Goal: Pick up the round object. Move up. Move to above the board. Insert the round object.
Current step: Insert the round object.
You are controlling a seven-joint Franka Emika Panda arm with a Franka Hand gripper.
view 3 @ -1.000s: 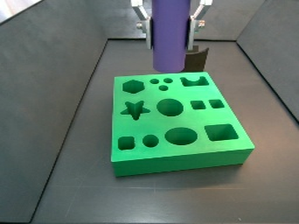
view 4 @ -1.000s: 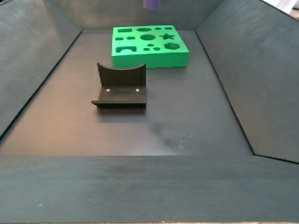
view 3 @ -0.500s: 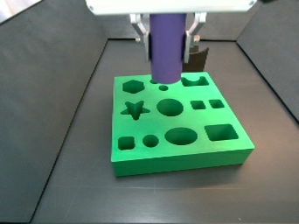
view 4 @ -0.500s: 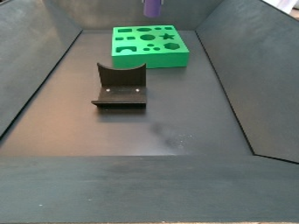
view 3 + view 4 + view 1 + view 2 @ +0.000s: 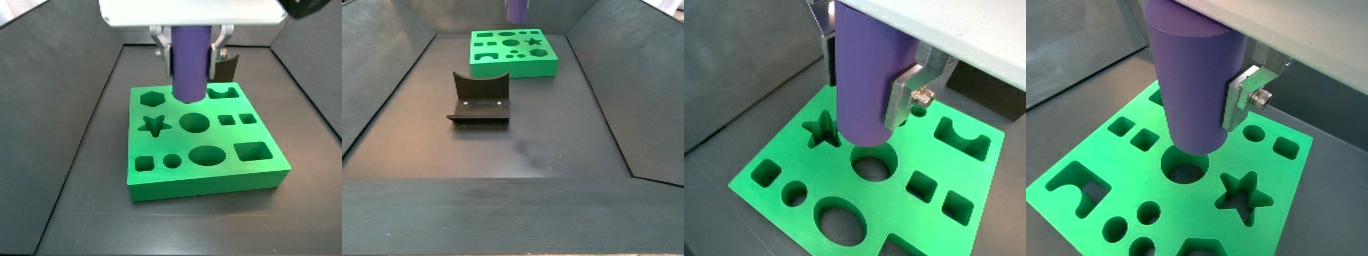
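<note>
I have the gripper (image 5: 193,40) above the far part of the board (image 5: 267,168), and its 2 silver fingers (image 5: 906,92) are clamped on the round object (image 5: 193,62), a smooth purple cylinder held upright. In a side view the peg's lower end hangs over the far rows of holes, clear of the green surface, with the large round hole (image 5: 195,123) nearer to the camera than the peg's tip. In both wrist views the peg's bottom sits over the edge of that large round hole (image 5: 874,165), not inside it; I can see the dark floor of the hole (image 5: 1185,169) past the peg's rim.

The board is a thick green square slab lying flat on the dark floor. From the wrist I can pick out the star cut-out (image 5: 820,134), an oval (image 5: 838,222), 2 small squares (image 5: 939,196) and a notched shape (image 5: 961,142) around the central circle.

In a side view (image 5: 515,10) only the peg's lower end shows at the upper edge of the picture, above the board (image 5: 517,66), which lies at the far end of the bin. The fixture (image 5: 480,98), a dark L-shaped bracket on its base plate, stands nearer than the board, well apart from it. In a side view a dark block (image 5: 226,68) stands just behind the board's far edge, partly hidden by the gripper.
</note>
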